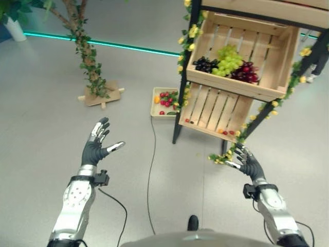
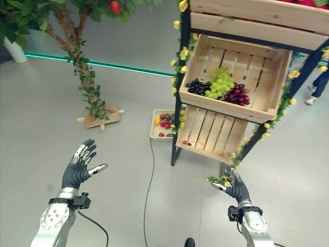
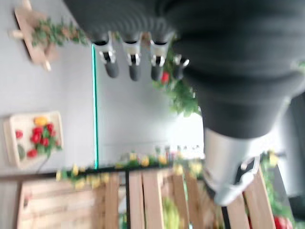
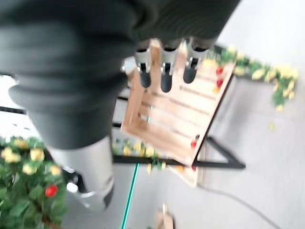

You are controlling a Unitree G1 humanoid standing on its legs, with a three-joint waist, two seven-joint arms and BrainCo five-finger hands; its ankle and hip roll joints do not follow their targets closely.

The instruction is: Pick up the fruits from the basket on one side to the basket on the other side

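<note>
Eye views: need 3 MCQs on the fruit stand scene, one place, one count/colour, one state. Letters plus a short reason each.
1. Where do the grape bunches lie?
A. upper crate
B. floor tray
C. lower crate

2. How many grape bunches, and in what colours?
A. two, both green
B. three: dark, green, red
C. one, red

3. What state are the two hands in?
A. both open, holding nothing
B. left shut on grapes
C. right shut on a crate's edge

Key:
1 A: the grape bunches sit in the upper crate, above the lower crate and the floor tray.
2 B: a dark, a green and a red bunch lie side by side.
3 A: the left hand and right hand hang with spread fingers, touching nothing.
</note>
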